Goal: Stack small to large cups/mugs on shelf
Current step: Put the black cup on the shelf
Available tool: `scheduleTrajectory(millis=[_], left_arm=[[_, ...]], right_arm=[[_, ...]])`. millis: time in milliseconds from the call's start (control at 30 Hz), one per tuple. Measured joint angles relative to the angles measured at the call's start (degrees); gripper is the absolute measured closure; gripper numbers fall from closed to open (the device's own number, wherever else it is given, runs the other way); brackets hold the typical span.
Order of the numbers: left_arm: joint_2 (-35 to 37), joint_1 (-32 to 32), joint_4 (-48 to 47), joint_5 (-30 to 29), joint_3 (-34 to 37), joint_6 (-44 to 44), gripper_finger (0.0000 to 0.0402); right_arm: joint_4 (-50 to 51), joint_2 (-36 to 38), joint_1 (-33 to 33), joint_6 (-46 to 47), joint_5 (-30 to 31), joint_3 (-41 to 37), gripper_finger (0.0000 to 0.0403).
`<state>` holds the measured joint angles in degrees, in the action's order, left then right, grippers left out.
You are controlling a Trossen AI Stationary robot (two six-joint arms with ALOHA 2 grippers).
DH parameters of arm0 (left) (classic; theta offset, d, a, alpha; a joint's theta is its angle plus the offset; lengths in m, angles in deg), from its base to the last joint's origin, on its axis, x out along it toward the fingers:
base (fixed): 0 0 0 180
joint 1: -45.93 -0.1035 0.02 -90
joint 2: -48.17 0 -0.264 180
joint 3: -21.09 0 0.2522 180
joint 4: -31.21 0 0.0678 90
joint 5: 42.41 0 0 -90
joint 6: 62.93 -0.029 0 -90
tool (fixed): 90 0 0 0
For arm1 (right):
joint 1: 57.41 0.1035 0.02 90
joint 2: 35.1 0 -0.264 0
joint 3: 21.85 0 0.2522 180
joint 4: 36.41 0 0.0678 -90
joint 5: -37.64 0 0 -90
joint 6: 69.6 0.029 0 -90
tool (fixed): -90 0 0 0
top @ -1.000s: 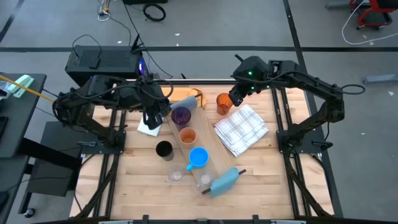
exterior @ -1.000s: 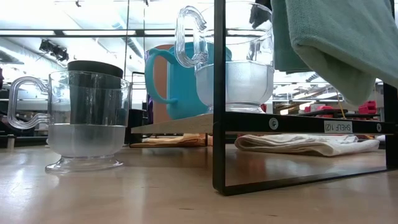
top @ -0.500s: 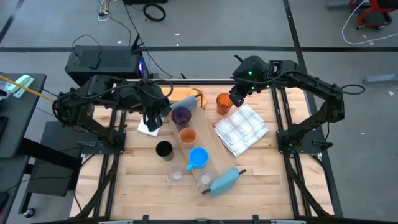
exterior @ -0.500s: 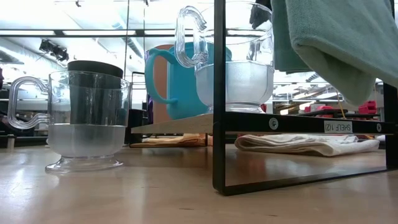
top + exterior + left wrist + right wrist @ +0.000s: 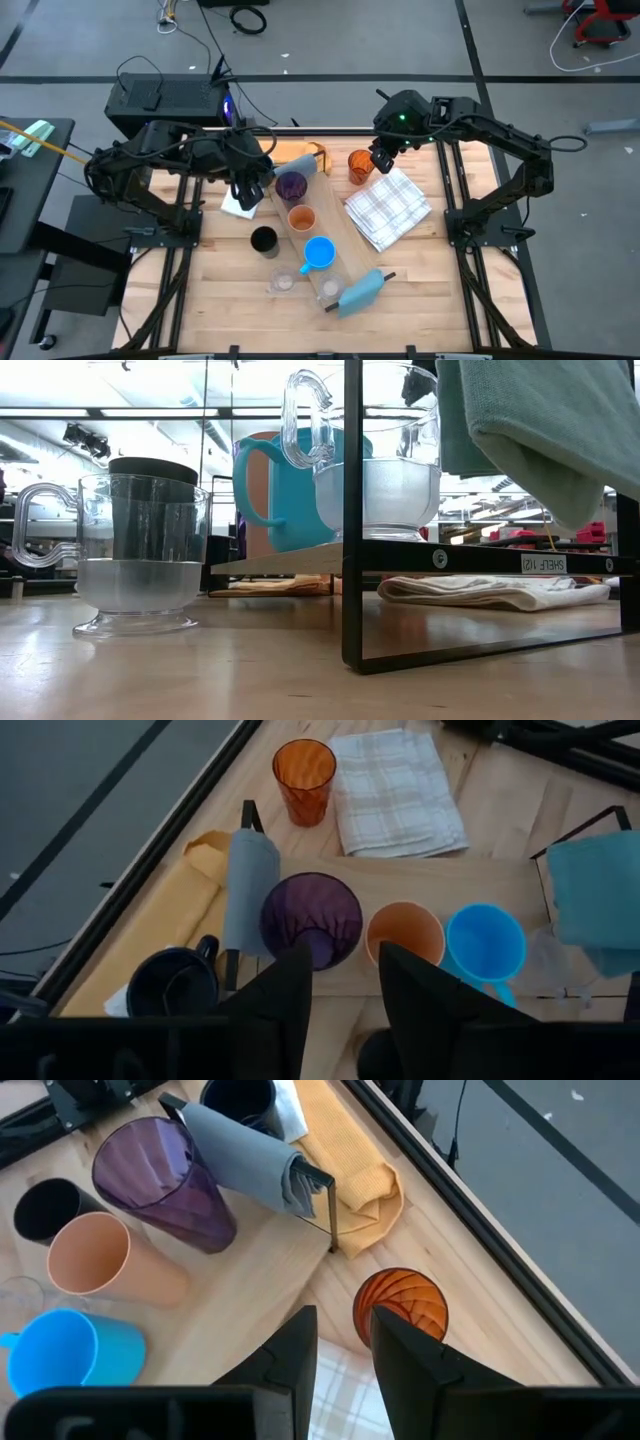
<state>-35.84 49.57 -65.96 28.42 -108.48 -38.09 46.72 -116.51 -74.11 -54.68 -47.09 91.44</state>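
Cups line the shelf (image 5: pixel 322 235), which runs on the slant across the counter (image 5: pixel 230 300): purple tumbler (image 5: pixel 291 186), peach orange cup (image 5: pixel 301 219), bright blue mug (image 5: pixel 319 252), then a clear glass (image 5: pixel 331 289). From above, the black cup (image 5: pixel 263 240) and a second clear glass (image 5: pixel 283 284) stand on the counter at the shelf's 9 o'clock, and the faceted orange cup (image 5: pixel 360 165) at its 1 o'clock beside the checked cloth (image 5: pixel 388 207).

Both wrist views catch the dark navy mug (image 5: pixel 172 984), by a yellow cloth (image 5: pixel 170 935). Left hand (image 5: pixel 343 1005) hovers over the tumbler, fingers parted, empty. Right hand (image 5: pixel 343 1342) hangs above the faceted orange cup, fingers slightly apart, gripping nothing.

Down low, the black frame (image 5: pixel 352 510) carries a label reading "SHELF 1(2)" (image 5: pixel 543 564). The room beyond shows glass walls and ceiling lights.
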Motion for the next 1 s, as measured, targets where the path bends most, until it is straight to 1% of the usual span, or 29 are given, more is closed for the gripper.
scheduleTrajectory(millis=[33, 67, 167, 200, 267, 433, 533, 733, 1000], left_arm=[[0.00, 0.04, 0.00, 0.25, 0.00, 0.42, 0.0274], [0.00, 0.10, 0.02, 1.83, 0.00, 1.18, 0.0275], [-0.44, 0.68, -1.05, 9.24, -0.06, 2.89, 0.0275], [-0.81, 1.47, -2.71, 10.44, -0.07, 3.87, 0.0274], [-1.99, 3.55, -7.22, 10.41, 0.00, 6.74, 0.0271], [-3.72, 8.41, -3.89, 9.43, 3.80, 9.84, 0.0261], [-4.29, 8.81, -5.22, 9.21, 8.45, 12.22, 0.0251], [-4.17, 10.14, -4.59, 9.40, 18.66, 18.53, 0.0234], [-4.13, 12.44, -4.38, 9.60, 26.84, 24.77, 0.0229]], right_arm=[[0.00, 0.00, 0.01, -0.10, 0.00, 0.00, 0.0300], [-0.02, 0.00, 0.01, -0.12, 0.00, 0.00, 0.0300], [-0.11, 0.00, 0.01, -0.12, 0.00, 0.00, 0.0300], [-0.11, 0.00, 0.01, -0.14, 0.00, 0.00, 0.0300], [-0.24, 0.00, 0.01, -0.05, 0.00, 0.00, 0.0300], [-0.91, 0.00, 0.01, 0.18, 0.00, -0.04, 0.0300], [-0.81, 0.00, 0.01, 0.44, 0.00, -0.03, 0.0300], [-0.79, 0.00, 0.01, 0.50, -0.01, -0.04, 0.0300], [-0.67, 0.00, 0.91, 0.50, -0.02, -0.04, 0.0300]])
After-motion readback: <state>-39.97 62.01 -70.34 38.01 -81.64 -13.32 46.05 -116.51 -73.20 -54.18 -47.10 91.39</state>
